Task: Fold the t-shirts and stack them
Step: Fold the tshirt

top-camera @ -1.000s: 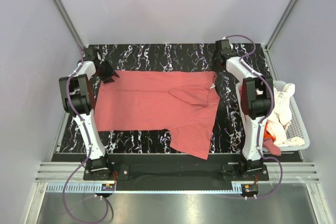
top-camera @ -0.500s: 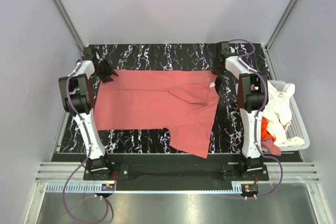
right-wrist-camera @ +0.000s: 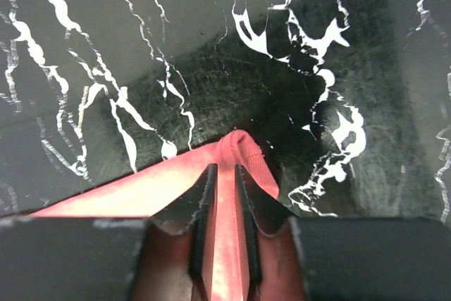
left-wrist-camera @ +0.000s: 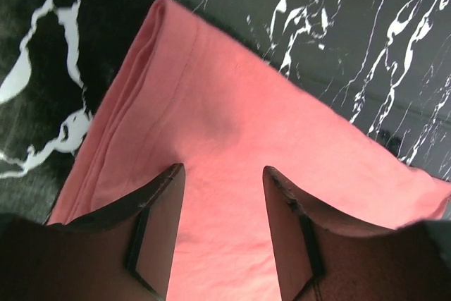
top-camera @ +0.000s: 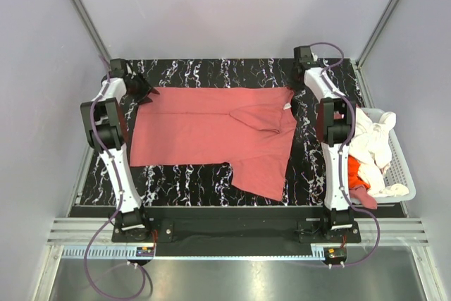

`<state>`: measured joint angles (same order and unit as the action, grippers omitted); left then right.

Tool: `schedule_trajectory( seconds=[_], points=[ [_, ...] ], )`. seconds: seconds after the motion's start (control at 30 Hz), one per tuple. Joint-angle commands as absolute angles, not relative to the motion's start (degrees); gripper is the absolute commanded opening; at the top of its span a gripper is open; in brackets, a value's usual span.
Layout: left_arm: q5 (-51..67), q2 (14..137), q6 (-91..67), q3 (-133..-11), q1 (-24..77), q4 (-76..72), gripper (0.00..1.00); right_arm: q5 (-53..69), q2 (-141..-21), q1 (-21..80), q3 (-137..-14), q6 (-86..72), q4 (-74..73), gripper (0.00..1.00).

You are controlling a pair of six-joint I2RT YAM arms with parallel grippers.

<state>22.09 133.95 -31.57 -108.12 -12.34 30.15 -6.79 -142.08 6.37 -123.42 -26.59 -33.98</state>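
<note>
A large salmon-pink t-shirt lies spread across the black marbled table, with one sleeve folded in near its right side. My left gripper is at the shirt's far left corner. In the left wrist view its jaws stand wide apart over the pink cloth, not closed on it. My right gripper is at the shirt's far right corner. In the right wrist view it is just opening, its fingertips slightly apart over the pink hem.
A white slatted basket stands at the table's right edge, beside the right arm. It holds a cream shirt, an orange one and a red one. Grey walls stand close on three sides.
Both grippers have moved toward the far edge of the table. The pink shirt has slid that way with them and its far edge lies straighter.
</note>
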Motion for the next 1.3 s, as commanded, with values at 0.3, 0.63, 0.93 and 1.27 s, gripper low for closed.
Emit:
schedule_trajectory(
  seconds=[0.3,0.63,0.93,1.27],
  points=[
    [11.8,108.7,-33.3,-84.4,-9.7,32.1,0.58,-1.3,-119.3,9.9,-112.7,-28.6,-42.2,0.30],
    [5.4,89.4,-35.9,-64.4,-10.2,30.5,0.57,-1.8,-102.4,22.1,-84.7,-28.8,-27.7,0.33],
    [15.5,84.8,-33.8,-59.0,-10.2,27.3,0.57,1.9,-97.2,25.8,-64.0,-39.2,-4.6,0.51],
    [21.3,85.3,-32.0,-59.4,-10.1,26.5,0.57,-1.4,-96.4,26.6,-52.2,-45.5,13.8,0.66]
  ],
)
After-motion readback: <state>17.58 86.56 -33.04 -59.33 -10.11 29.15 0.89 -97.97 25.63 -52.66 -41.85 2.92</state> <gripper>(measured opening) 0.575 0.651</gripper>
